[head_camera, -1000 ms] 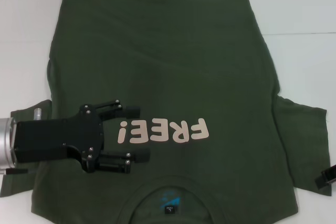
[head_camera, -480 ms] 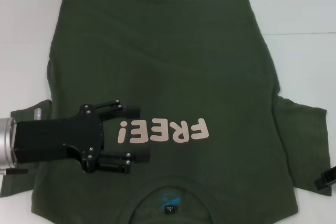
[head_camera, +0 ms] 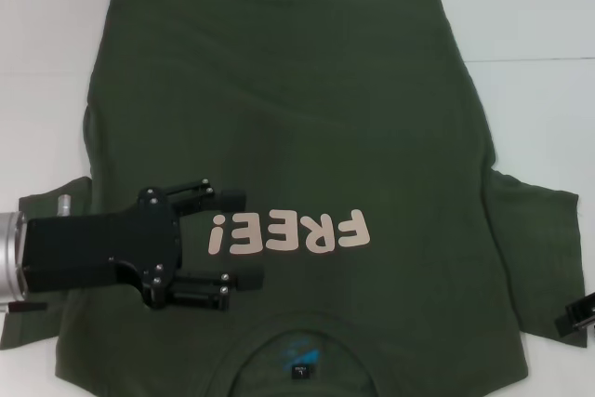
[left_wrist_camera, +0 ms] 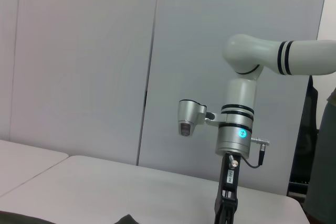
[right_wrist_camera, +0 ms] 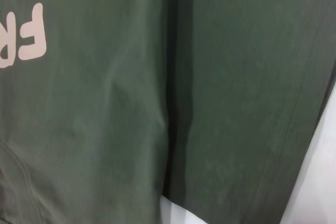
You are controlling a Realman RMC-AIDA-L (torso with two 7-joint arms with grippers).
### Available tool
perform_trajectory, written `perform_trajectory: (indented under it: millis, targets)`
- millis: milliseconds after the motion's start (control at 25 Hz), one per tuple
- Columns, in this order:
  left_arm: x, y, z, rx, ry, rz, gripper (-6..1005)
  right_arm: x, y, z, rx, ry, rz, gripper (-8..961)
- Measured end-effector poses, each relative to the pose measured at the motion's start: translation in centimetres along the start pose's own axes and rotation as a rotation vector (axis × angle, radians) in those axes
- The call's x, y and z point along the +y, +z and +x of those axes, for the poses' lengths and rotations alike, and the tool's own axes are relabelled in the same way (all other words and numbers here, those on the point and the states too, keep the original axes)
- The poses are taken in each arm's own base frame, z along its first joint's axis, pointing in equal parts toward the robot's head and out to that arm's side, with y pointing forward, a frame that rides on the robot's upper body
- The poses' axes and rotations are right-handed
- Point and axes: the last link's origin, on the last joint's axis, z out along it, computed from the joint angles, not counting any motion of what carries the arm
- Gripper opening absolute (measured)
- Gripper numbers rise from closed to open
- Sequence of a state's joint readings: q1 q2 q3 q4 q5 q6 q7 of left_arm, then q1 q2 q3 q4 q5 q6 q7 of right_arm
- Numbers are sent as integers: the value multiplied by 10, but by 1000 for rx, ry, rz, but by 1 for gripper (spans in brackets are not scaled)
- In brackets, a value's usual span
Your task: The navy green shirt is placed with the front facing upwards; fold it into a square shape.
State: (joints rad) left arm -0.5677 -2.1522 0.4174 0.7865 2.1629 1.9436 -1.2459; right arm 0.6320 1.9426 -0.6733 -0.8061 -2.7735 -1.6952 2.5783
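A black left gripper with silver screws and linked fingers is being shown on a silver wrist cuff. A white right arm with black bands, a silver wrist, a glowing teal mark and a thin cable is being seen.

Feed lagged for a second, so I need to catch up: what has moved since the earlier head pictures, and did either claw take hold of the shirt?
The left claw kept the same gap between its fingers, still open above the navy green shirt beside the lettering. It holds nothing. The shirt lies flat as before; the right claw stays at the sleeve edge.
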Motion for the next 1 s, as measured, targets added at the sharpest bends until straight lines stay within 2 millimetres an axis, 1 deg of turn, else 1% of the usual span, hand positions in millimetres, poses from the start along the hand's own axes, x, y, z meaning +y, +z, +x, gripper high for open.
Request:
perform_trajectory:
  millis: [1000]
  targets:
    - [1, 0, -1, 6, 7, 2, 933, 7, 8, -5, -11, -6, -20, 737]
